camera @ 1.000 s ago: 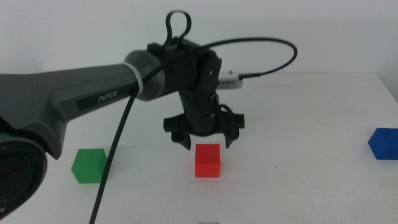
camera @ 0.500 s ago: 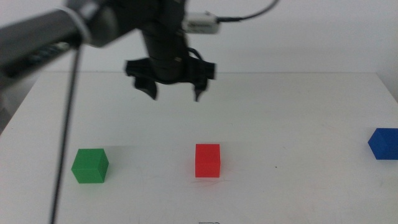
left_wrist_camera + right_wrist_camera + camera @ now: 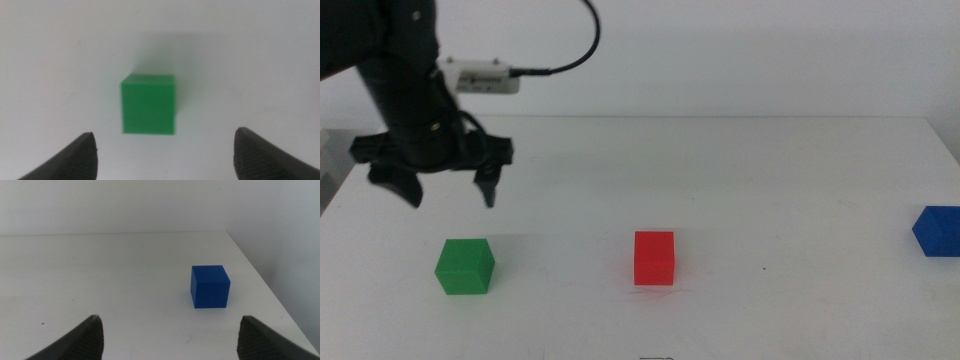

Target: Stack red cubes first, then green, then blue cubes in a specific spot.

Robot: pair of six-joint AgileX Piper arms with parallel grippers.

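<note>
The green cube [image 3: 149,104] sits alone on the white surface [image 3: 770,170], and in my left wrist view it lies between my two jaws and ahead of their tips, touching neither. My left gripper [image 3: 450,187] hangs above it in the middle view, up and a little behind the cube, jaws spread wide and released, holding nothing. The cube rests flat, square to the surface, its top face showing.

The red cube [image 3: 654,257] stands near the middle of the surface, well apart from the green one and to its right, upright and untouched.

The blue cube [image 3: 210,286] lies far off by the right edge of the surface, near the corner. In my right wrist view it sits ahead of my right gripper [image 3: 170,332], between the lines of the two jaws but closer to one of them. Those jaws are also spread apart and empty, clear of the cube.
</note>
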